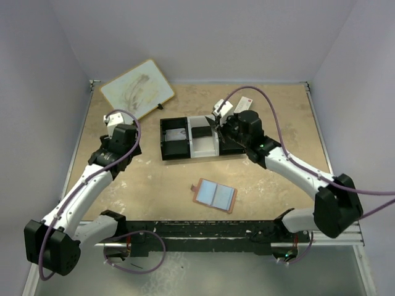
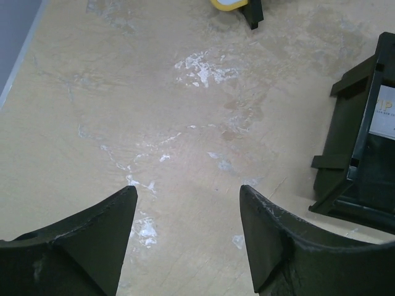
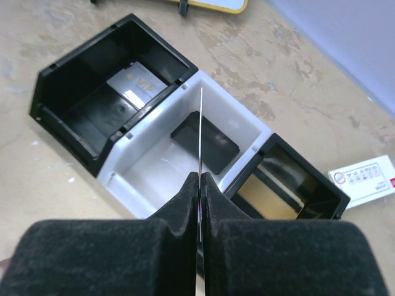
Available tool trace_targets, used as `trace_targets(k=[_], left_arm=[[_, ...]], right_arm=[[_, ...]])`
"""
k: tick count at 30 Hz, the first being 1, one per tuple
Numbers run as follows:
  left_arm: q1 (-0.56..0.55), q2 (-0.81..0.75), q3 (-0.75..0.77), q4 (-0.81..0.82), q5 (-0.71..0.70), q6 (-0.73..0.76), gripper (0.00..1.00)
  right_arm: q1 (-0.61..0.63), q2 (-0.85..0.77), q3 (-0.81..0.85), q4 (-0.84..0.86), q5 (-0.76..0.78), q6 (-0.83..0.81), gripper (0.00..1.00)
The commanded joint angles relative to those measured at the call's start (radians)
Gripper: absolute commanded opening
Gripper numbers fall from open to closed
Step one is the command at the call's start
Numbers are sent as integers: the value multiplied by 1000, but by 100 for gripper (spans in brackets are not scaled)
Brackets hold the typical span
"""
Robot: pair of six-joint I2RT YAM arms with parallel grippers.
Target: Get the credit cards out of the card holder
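The card holder (image 1: 215, 195) lies open on the table, its bluish pockets facing up, apart from both grippers. My right gripper (image 3: 201, 176) is shut on a thin credit card (image 3: 201, 123) seen edge-on, held above the white middle compartment of the tray (image 3: 123, 168). A dark card (image 3: 205, 143) lies flat in that compartment. A silvery grey card (image 3: 137, 85) lies in the left black compartment. In the top view the right gripper (image 1: 223, 123) hangs over the tray. My left gripper (image 2: 188, 191) is open over bare table to the left of the tray, with nothing between its fingers.
The black-and-white tray (image 1: 165, 151) stands mid-table; its right black compartment holds something tan (image 3: 271, 197). A white packet with a red end (image 3: 364, 179) lies behind the tray. A small whiteboard (image 1: 137, 88) leans at the back left.
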Motion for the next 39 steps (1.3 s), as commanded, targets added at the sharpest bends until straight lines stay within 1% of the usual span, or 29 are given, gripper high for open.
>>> trace_targets(k=[1,5,8,11,16,20,24,27,30,34,39], left_arm=[[-1,-75,-21,49,-49,40,66],[0,-103,-23,58,-69,34,67],[0,-107,-23,66,-53,41,68],[-1,-112,-21,83,-44,49,69],[0,-136,-24,75,-70,46,70],[-1,-138,-29,77,-76,45,70],[0,-123,-23,75,-75,48,71],[0,-122,-24,74,-76,48,71],[0,-120,-24,75,-81,50,72],[0,-113,-23,73,-81,51,72],[0,-110,-22,71,-82,53,73]], right_arm=[[1,91,99,46,-2,-168,0],[1,185,164,0,4,-214,0],[1,257,217,-8,17,-217,0],[3,333,300,-41,-28,-218,0],[4,445,375,-84,64,-253,0],[7,501,429,-142,58,-347,0],[12,534,449,-155,73,-412,0],[16,562,464,-180,93,-433,0],[25,580,457,-166,110,-457,0],[49,612,468,-161,170,-496,0],[71,646,463,-115,254,-535,1]])
